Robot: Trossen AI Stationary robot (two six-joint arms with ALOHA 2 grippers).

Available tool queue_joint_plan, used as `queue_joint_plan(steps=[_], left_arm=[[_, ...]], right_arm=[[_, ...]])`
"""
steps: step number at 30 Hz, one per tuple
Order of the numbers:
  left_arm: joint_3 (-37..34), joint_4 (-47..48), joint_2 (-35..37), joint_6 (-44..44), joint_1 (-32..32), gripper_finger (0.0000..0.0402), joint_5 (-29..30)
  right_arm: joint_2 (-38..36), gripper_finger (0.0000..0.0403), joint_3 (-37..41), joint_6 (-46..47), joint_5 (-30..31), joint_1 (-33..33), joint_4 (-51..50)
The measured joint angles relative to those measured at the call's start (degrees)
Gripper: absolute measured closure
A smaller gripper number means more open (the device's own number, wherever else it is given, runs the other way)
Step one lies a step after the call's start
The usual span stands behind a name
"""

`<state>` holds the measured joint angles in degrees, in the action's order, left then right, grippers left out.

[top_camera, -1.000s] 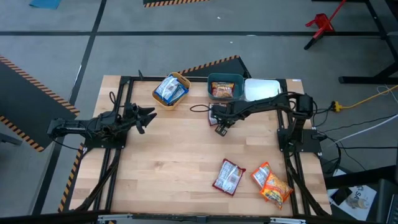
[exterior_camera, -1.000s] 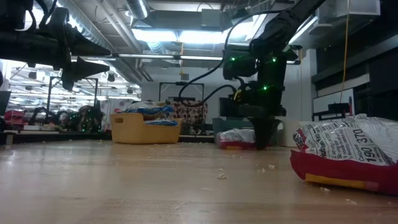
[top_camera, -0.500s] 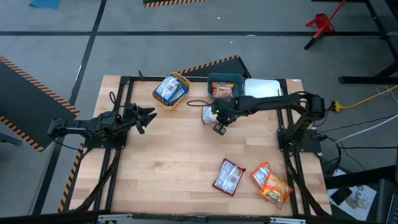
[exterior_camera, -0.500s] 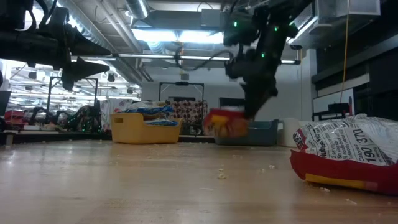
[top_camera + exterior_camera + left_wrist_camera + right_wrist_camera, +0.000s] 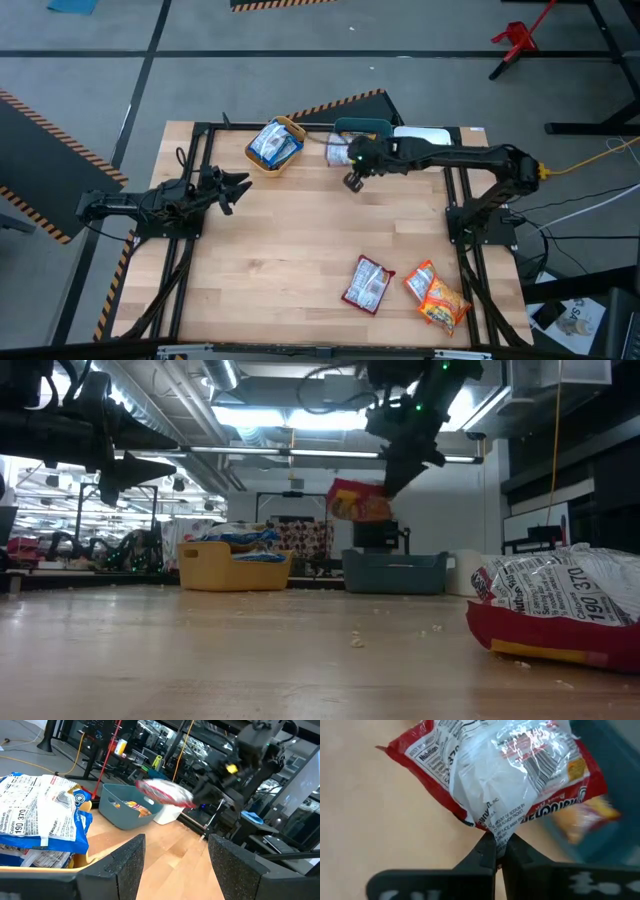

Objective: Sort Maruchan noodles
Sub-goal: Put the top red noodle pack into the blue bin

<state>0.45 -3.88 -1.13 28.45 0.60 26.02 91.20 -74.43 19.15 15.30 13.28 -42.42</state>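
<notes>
My right gripper is shut on a dark red Maruchan packet, held in the air beside the teal bin at the table's far edge. The low view shows the packet well above the bin's rim. The yellow bin holds blue-and-white packets. The teal bin has an orange packet inside. My left gripper hovers open over the table's left side. A red packet and orange packets lie flat near the table's near right corner. My right gripper pinches the red packet by a crumpled edge between its two fingers. In the low view the fingers slant down from above. The packet is lifted clear of the table and sticks out tilted beyond the fingers.
A white bin stands right of the teal one at the far edge. A red packet lies close to the low camera on the right. Bare wood spreads across the table's middle. Crumbs dot the tabletop.
My right gripper has risen from the table with the red packet and moved toward the far edge, up beside the teal bin. The packet, first lying on the wood, now hangs clear above the bin's rim height.
</notes>
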Motion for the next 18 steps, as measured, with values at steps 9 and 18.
queue_joint_plan(steps=[9, 18], left_arm=[[0.0, 0.0, 0.0, 0.1, 0.0, 0.0189, 0.0], [0.0, 0.0, 0.0, 0.0, 0.0, 0.0189, 0.0]], right_arm=[[-0.1, 0.0403, -0.1, 15.9, 7.2, 6.4, -7.8], [1.8, 0.0403, -0.1, 20.3, 5.7, 9.0, -5.6]])
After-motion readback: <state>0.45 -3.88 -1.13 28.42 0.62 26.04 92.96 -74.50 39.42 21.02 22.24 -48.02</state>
